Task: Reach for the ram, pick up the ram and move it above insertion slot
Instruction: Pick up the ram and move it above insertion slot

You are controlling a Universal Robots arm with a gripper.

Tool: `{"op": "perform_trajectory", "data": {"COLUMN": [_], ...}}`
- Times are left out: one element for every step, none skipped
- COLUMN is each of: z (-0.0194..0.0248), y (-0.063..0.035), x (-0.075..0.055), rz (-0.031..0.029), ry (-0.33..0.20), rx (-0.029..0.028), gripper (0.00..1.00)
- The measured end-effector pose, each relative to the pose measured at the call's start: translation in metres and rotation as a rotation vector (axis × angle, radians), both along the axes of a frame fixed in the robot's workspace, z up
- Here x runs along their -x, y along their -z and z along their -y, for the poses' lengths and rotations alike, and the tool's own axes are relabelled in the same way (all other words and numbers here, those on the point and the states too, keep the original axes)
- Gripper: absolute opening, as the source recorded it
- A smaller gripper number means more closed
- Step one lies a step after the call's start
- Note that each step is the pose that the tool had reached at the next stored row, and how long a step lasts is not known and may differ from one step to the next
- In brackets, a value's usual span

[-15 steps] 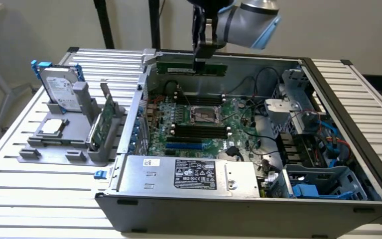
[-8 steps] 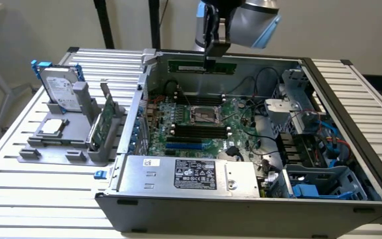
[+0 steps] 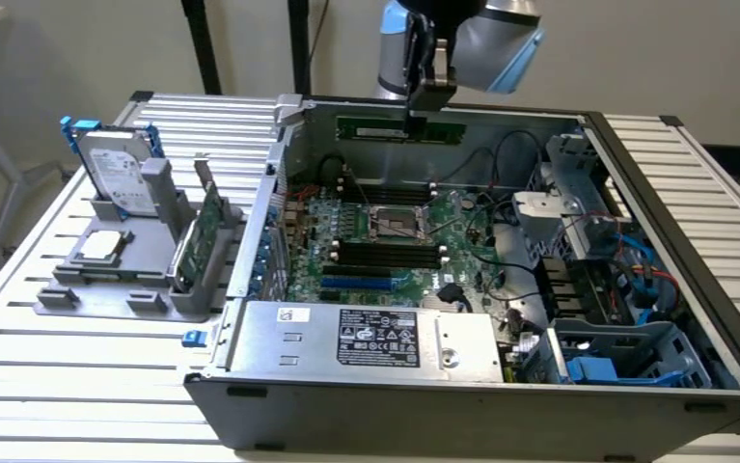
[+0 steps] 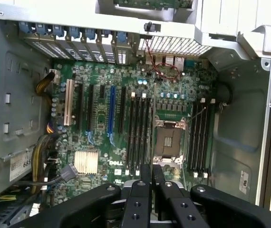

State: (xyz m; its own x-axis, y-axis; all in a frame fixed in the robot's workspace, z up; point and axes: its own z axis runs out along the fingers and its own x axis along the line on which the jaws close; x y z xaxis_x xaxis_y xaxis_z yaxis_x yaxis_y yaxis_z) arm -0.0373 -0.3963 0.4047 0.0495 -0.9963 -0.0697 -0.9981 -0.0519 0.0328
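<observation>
1. Exterior view's left: holder (image 3: 119, 280) on the counter (image 3: 73, 386) carries a hard drive (image 3: 123, 174) and an expansion card (image 3: 203, 231).
2. Centre: fingers (image 3: 419, 108) shut on the ram (image 3: 399, 128), its long axis level (left-right), held high over the open case (image 3: 473, 386).
3. Motherboard slots (image 4: 139, 133) lie below, well apart from the ram.

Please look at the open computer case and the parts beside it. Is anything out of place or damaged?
One thing only: the ram hangs in the air from the gripper, over the open case's far wall, not seated in a slot. Nothing looks damaged or spilled. The hard drive stands in its grey holder.
</observation>
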Motion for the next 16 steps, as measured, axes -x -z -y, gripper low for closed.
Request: {"op": "perform_trajectory", "data": {"z": [-0.0007,-0.0014,-0.0022,-0.0030,-0.0039,-0.0047,-0.0056,-0.0066,-0.0077,-0.0082,-0.0082,-0.0082,-0.0082,-0.0082,-0.0082,-0.0082], "y": [0.0005,0.0012,0.0017,0.0022,0.0028,0.0033,0.0036,0.0038,0.0039,0.0038,0.0039,0.0039,0.0039,0.0039,0.0039,0.0039], "x": [-0.0004,-0.0007,-0.0010,-0.0013,-0.0015,-0.0017,-0.0018,-0.0019,-0.0019,-0.0019,-0.0019,-0.0019,-0.0019,-0.0019,-0.0019,-0.0019], "rz": [0.0000,0.0000,0.0000,0.0000,0.0000,0.0001,0.0001,0.0002,0.0002,0.0002,0.0003,0.0003,0.0003,0.0003,0.0003,0.0003], "ry": [0.003,0.006,0.008,0.011,0.013,0.016,0.019,0.021,0.024,0.025,0.025,0.025,0.025,0.025,0.025,0.025], "rx": [0.0000,0.0000,0.0001,0.0000,0.0000,-0.0001,0.0000,0.0000,0.0001,0.0002,0.0000,0.0000,0.0001,0.0000,0.0001,0.0000], "gripper": [0.13,0.13,0.13,0.13,0.13,0.13,0.13,0.13,0.13,0.13,0.13,0.13,0.13,0.13,0.13,0.13]}}
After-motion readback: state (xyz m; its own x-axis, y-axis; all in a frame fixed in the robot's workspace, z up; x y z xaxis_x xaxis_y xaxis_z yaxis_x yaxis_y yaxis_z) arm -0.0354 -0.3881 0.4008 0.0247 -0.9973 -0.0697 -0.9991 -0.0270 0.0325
